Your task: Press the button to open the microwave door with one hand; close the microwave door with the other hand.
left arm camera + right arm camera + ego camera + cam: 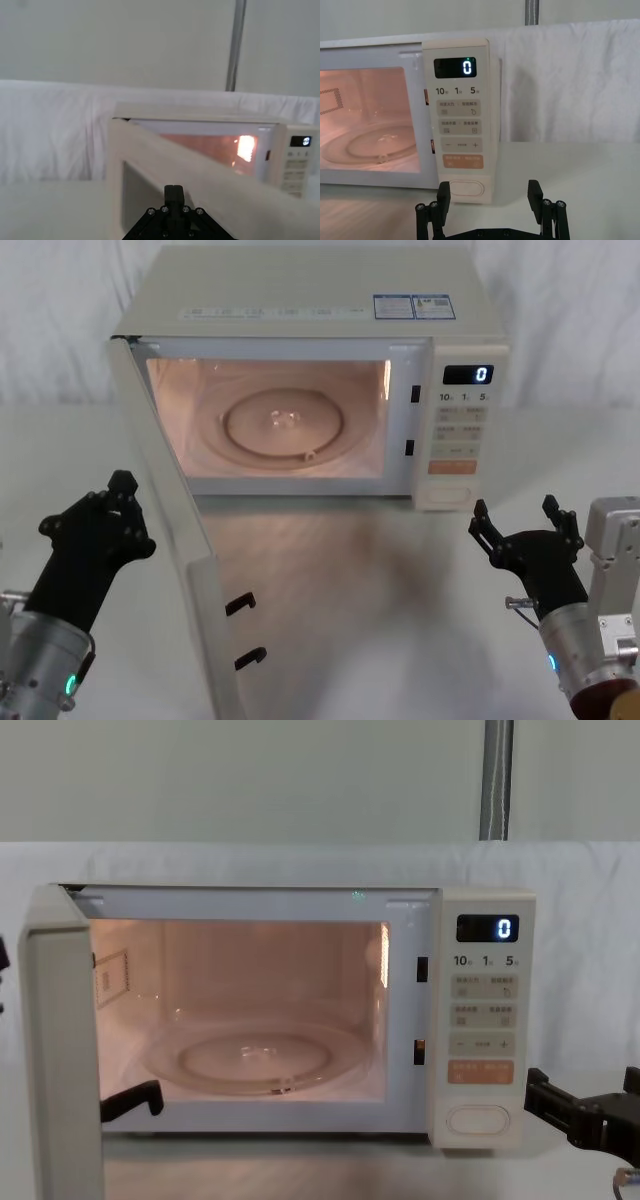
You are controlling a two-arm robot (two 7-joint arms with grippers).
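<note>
The cream-white microwave (300, 290) stands at the back of the table, its cavity lit. The microwave door (175, 525) is swung wide open toward me on its left hinge; it shows edge-on in the chest view (60, 1050). My left gripper (122, 483) is shut and empty, just left of the door's outer face (210, 175), and I cannot tell if it touches. The oval button (466, 188) sits at the foot of the control panel (447, 498). My right gripper (515, 512) is open and empty, drawn back a little in front of the button and slightly to its right.
A glass turntable (283, 425) lies inside the cavity. Two black latch hooks (245, 630) stick out of the door's free edge. The display (455, 67) reads 0. White cloth covers the table (380, 620) and the backdrop; a grey pole (497, 780) stands behind.
</note>
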